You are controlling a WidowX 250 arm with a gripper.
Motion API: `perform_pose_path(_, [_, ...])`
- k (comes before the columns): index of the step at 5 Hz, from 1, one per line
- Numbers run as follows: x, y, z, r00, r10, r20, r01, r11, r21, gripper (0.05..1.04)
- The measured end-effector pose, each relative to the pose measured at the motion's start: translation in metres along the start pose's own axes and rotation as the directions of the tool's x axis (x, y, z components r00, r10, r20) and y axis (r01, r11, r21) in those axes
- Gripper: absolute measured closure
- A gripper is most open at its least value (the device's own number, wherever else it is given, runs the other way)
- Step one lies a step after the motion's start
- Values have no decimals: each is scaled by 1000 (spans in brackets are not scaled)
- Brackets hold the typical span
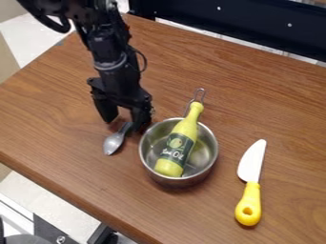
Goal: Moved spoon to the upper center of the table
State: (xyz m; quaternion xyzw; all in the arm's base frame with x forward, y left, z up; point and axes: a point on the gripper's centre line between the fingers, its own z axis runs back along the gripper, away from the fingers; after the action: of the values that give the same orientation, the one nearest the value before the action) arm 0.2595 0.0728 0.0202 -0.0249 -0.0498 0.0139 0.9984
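The black gripper (pixel 125 121) hangs low over the left part of the table, pointing down, its two fingers apart. Just below it lies the grey spoon (pixel 113 143), bowl toward the table's front left edge. The spoon's handle runs up beside the right finger, and its upper end is hidden there. I cannot tell whether finger and handle touch.
A metal pot (pixel 206 164) stands right of the gripper, close to the right finger, holding a yellow-green bottle (pixel 178 145); its wire handle points up. A knife (pixel 249 183) with a yellow handle lies farther right. The wooden table (pixel 255 86) ends at a dark rail along the back.
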Motion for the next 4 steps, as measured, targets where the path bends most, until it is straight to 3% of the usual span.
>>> perform_pose_path(3, [4,4,-9,1000,-29,-4,29,997,69,127])
perform_pose_path(4, [5,6,-9,999,-52,-2,52,996,72,393])
